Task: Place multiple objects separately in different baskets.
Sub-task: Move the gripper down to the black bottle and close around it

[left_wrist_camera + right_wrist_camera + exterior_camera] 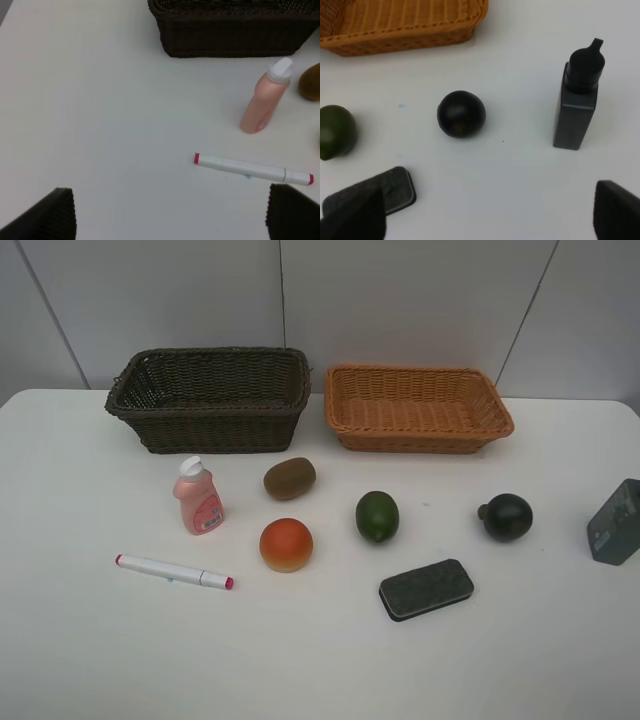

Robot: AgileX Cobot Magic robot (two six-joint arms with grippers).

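**A:** How do your hands stand?

**B:** My left hand is spread wide over the bench and grips nothing. My right hand is just as wide and also grips nothing.

**A:** And the objects?

**B:** I'll place them all from the dark brown basket. The light orange-tan basket sits just beside it, to its right. The pink bottle stands upright near its front wall. The kiwi lies off its front right corner. Farther out in front are the orange-red fruit and the white pink-tipped marker, which lies flat. Off to the right, well apart from that basket, lie the green fruit, the dark eraser and the dark-green round fruit. The dark-green box stands farthest from it. Every one of them rests on the bench, none touching another.
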